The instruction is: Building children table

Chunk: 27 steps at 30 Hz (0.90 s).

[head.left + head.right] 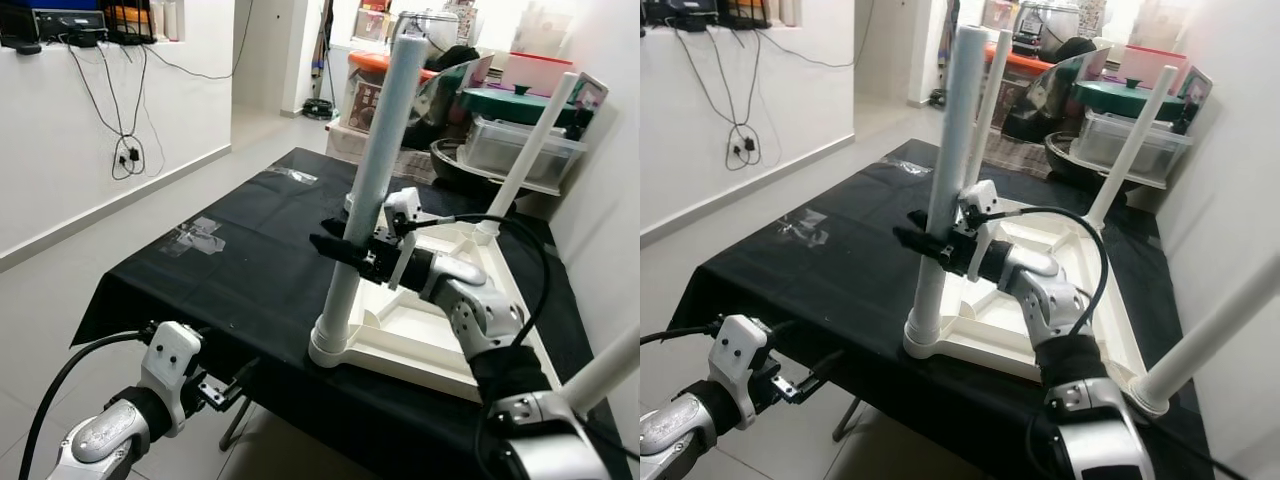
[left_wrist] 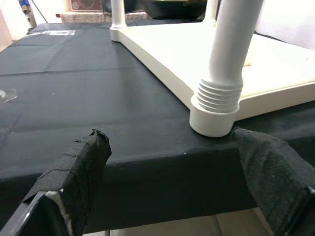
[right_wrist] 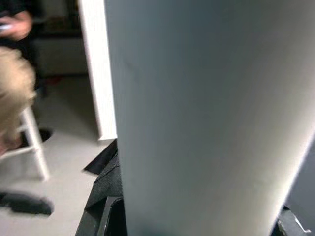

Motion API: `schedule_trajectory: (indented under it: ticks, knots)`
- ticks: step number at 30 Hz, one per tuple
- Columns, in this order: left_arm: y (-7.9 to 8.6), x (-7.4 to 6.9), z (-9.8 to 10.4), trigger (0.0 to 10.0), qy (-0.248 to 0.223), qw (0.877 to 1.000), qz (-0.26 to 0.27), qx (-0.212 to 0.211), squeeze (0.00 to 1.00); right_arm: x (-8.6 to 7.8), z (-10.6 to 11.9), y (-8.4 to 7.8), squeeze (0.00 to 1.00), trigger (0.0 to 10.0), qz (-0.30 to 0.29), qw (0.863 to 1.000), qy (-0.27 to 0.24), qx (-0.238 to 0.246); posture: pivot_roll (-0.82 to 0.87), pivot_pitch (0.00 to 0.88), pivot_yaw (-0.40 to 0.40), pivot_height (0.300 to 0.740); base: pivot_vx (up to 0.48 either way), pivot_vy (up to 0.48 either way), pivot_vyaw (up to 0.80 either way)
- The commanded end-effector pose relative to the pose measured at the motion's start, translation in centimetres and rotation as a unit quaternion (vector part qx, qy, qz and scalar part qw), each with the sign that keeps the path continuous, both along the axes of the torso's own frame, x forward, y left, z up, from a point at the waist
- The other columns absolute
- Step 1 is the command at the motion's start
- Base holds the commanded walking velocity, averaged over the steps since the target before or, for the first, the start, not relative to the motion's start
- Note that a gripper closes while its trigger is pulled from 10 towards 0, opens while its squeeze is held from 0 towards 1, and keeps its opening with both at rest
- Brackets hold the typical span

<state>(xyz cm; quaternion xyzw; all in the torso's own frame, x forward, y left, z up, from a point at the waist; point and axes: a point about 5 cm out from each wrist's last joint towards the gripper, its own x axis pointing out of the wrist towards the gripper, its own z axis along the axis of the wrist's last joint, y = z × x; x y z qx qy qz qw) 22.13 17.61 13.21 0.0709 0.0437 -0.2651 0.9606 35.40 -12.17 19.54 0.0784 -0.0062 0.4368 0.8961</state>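
A white children's table (image 1: 420, 335) lies upside down on a black cloth (image 1: 230, 270). Its near-left leg (image 1: 385, 140) stands upright in the corner socket (image 1: 330, 345), with the thread still showing above the socket (image 2: 216, 98). My right gripper (image 1: 340, 248) is shut on this leg at about mid-height; the leg (image 3: 206, 118) is seen close up in the right wrist view. Another leg (image 1: 530, 150) stands at the far right corner and one (image 1: 610, 365) at the near right. My left gripper (image 1: 228, 385) hangs open, low at the cloth's front edge, its fingers (image 2: 78, 172) wide apart before the socket.
Storage boxes, tubs and a pot (image 1: 520, 120) crowd the back right, close behind the table. Tape patches (image 1: 195, 235) lie on the cloth. The white wall with hanging cables (image 1: 125, 150) is at the left, with open floor beside it. A person on a stool (image 3: 17, 98) sits beyond the leg.
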Motion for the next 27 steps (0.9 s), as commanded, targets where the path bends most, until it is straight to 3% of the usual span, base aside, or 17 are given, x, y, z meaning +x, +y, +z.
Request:
schedule_trajectory:
  ticks: [1, 7, 13, 27]
  knots:
    - [-0.1, -0.1, -0.5, 10.0, 0.011, 1.000, 0.002, -0.003, 0.00, -0.8, -5.2, -0.4, 0.00, 0.0, -0.045, 0.992, 0.115, -0.024, 0.10, 0.000, -0.141, 0.740, 0.000, 0.000, 0.00]
    - [0.0, 0.0, -0.5, 10.0, 0.012, 1.000, 0.001, -0.003, 0.00, -0.9, -5.8, -0.5, 0.00, 0.0, -0.092, 0.987, 0.131, -0.013, 0.10, 0.000, -0.133, 0.740, 0.000, 0.000, 0.00]
    - [-0.1, 0.2, -0.5, 10.0, 0.011, 1.000, -0.001, -0.003, 0.00, -1.9, -5.9, 0.4, 0.00, 0.0, -0.127, 0.984, 0.129, -0.007, 0.09, 0.000, -0.127, 0.740, 0.000, 0.000, 0.00]
    - [-0.1, 0.4, -0.5, 10.0, 0.007, 1.000, 0.003, -0.005, 0.00, -3.2, -5.0, 2.7, 0.00, 0.0, -0.163, 0.980, 0.066, -0.095, 0.09, 0.000, -0.133, 0.740, 0.000, 0.000, 0.00]
